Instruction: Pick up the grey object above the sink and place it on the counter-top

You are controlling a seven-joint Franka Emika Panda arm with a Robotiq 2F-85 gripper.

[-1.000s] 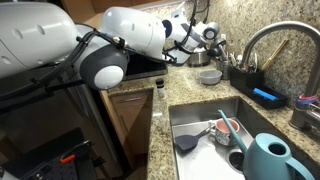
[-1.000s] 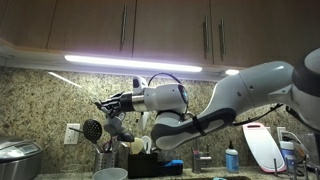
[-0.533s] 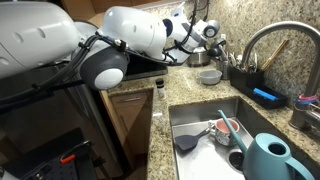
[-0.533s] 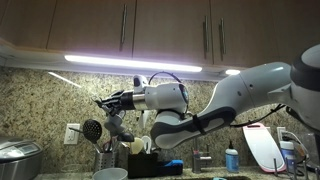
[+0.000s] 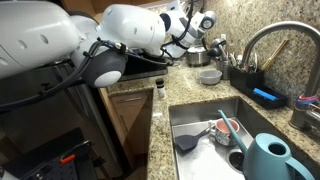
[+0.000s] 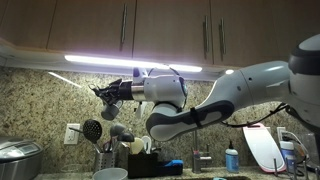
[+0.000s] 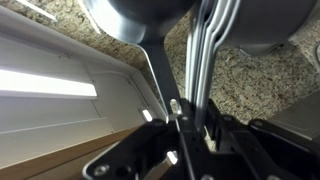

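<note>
1. Wrist view: the gripper (image 7: 178, 118) has its jaws drawn together on the flat stem of the grey object (image 7: 140, 20). The object's rounded dark-grey head stands out past the fingertips.
2. Thin metal rods (image 7: 208, 45) run close beside that stem; whether they touch it cannot be told.
3. In both exterior views the gripper (image 5: 205, 22) (image 6: 108, 92) hangs in the air, well clear of the counter-top (image 5: 158, 140), so the grey object is held aloft rather than resting on anything.
4. In an exterior view it sits above the back edge of the counter-top, over the pale bowl (image 5: 208, 75) and the utensil holder (image 5: 222, 52), beyond the far end of the sink (image 5: 200, 112).
5. The sink holds a dark spatula and a mug, and the faucet (image 5: 262, 40) curves over its side edge.
6. A teal watering can (image 5: 268, 158) stands at the sink's near corner.
7. In an exterior view a dark ladle (image 6: 92, 130) rises from the holder below the gripper, under the lit cabinet strip (image 6: 140, 62).
</note>
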